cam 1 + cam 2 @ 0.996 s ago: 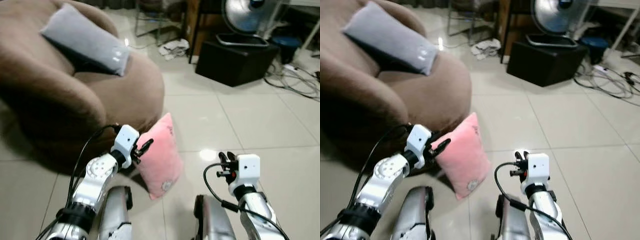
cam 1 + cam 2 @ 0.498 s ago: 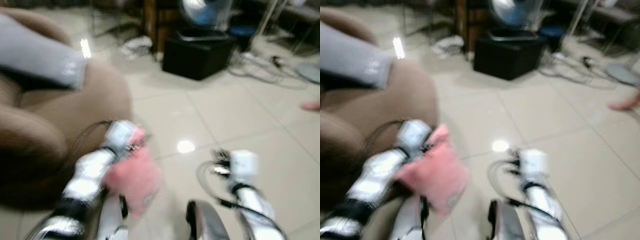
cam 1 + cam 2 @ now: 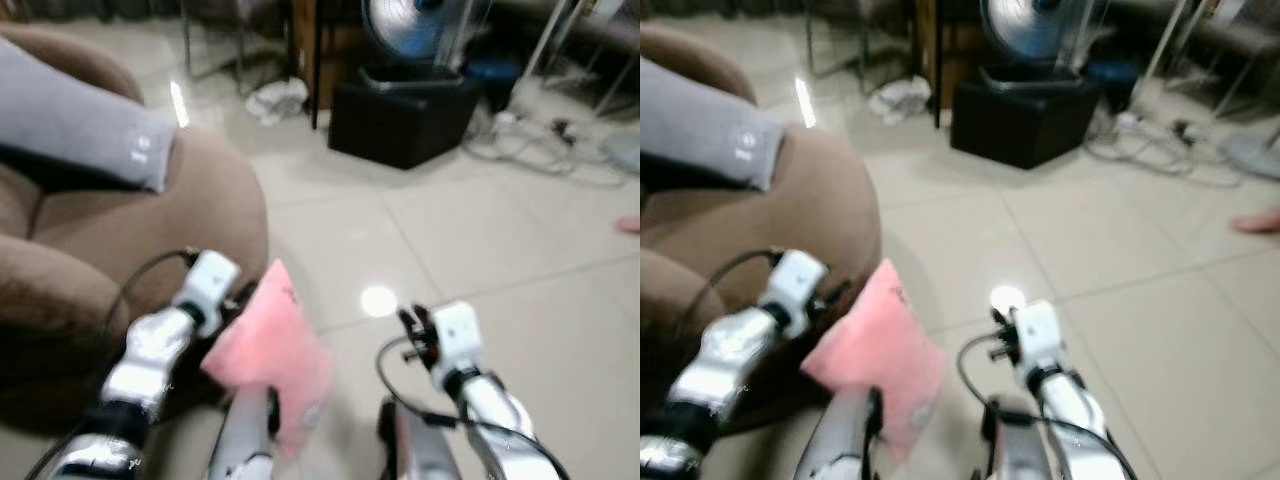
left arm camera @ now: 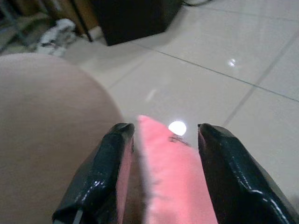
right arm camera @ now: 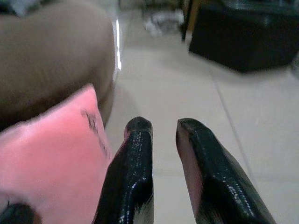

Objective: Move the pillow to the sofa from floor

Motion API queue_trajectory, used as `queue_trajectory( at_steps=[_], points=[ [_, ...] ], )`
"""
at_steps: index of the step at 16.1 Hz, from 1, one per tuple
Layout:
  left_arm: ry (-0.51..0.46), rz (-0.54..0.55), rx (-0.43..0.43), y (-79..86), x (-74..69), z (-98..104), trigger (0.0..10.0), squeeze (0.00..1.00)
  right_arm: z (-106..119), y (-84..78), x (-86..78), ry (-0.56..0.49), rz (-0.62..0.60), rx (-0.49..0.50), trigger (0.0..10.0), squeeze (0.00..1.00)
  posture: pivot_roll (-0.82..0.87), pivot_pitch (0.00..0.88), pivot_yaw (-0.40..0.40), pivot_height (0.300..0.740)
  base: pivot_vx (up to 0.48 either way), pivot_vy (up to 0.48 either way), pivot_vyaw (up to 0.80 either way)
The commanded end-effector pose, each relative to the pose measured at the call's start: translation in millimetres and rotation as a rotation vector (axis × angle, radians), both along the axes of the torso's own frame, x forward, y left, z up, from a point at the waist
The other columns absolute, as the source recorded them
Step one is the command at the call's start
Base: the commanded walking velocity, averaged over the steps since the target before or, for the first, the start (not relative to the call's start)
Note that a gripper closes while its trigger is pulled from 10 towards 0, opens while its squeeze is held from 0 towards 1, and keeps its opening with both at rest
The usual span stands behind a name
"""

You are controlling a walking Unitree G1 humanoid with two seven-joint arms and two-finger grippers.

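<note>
The pink pillow rests on the floor beside the front of the brown sofa, with my left gripper open at its upper edge. In the left wrist view the pillow sits between the two black fingers, and the gripper is open around it. My right gripper hovers to the pillow's right above the tiled floor. Its fingers stand a little apart with nothing between them, and the pillow is off to their side.
A grey cushion lies on the sofa. A black box with a fan on it stands at the back, with cables to its right and a crumpled cloth to its left. A person's foot shows at the right edge.
The camera has swung, shifting the whole scene. My left gripper has moved to the pink pillow's top edge, still open, and the pillow still rests on the floor. The right gripper stays empty.
</note>
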State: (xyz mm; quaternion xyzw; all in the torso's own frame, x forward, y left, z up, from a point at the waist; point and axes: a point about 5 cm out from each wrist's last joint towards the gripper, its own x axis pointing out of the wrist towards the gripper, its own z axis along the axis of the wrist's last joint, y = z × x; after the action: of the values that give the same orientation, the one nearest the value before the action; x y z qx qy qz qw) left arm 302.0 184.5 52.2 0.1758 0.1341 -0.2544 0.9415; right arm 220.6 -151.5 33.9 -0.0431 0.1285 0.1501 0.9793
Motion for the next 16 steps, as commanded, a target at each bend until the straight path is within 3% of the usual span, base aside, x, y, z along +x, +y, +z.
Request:
queue_trajectory(
  at_steps=[1, 5, 7, 11, 12, 16],
  points=[
    [0.055, -0.065, 0.028, -7.6, -3.3, -8, 10.0, 0.0, -1, -5.0, -2.4, 0.024, 0.001, 0.003, 10.0, 0.0, 0.04, 0.028, -0.05, 0.55, 0.0, 0.0, 0.0],
    [0.159, -0.119, 0.049, -21.6, -3.7, -26, 10.0, 0.0, -3, -3.7, -8.7, 0.046, 0.044, -0.006, 10.0, 0.0, 0.03, 0.042, -0.072, 0.526, 0.0, 0.0, 0.0],
    [0.2, -0.066, 0.093, -27.5, 3.1, -32, 10.0, 0.0, 0, -5.6, -12.8, 0.051, 0.056, -0.008, 10.0, 0.0, 0.01, 0.056, -0.071, 0.506, 0.0, 0.0, 0.0],
    [0.192, 0.033, 0.095, -30.8, 17.3, -26, 10.0, 0.0, 0, -12.3, -23.8, 0.07, 0.078, -0.051, 10.0, 0.0, -0.03, 0.082, -0.061, 0.472, 0.0, 0.0, 0.0],
    [0.206, 0.049, 0.079, -31.0, 18.7, -26, 10.0, 1.0, 1, -12.2, -24.7, 0.071, 0.089, -0.067, 10.0, 0.0, -0.03, 0.084, -0.06, 0.472, 0.0, 0.0, 0.0],
    [0.199, 0.149, 0.137, -20.0, 25.6, -22, 10.0, 1.0, 8, -7.4, -31.9, 0.065, 0.135, -0.088, 10.0, 0.0, -0.04, 0.124, -0.068, 0.472, 0.0, 0.0, 0.0]
  ],
)
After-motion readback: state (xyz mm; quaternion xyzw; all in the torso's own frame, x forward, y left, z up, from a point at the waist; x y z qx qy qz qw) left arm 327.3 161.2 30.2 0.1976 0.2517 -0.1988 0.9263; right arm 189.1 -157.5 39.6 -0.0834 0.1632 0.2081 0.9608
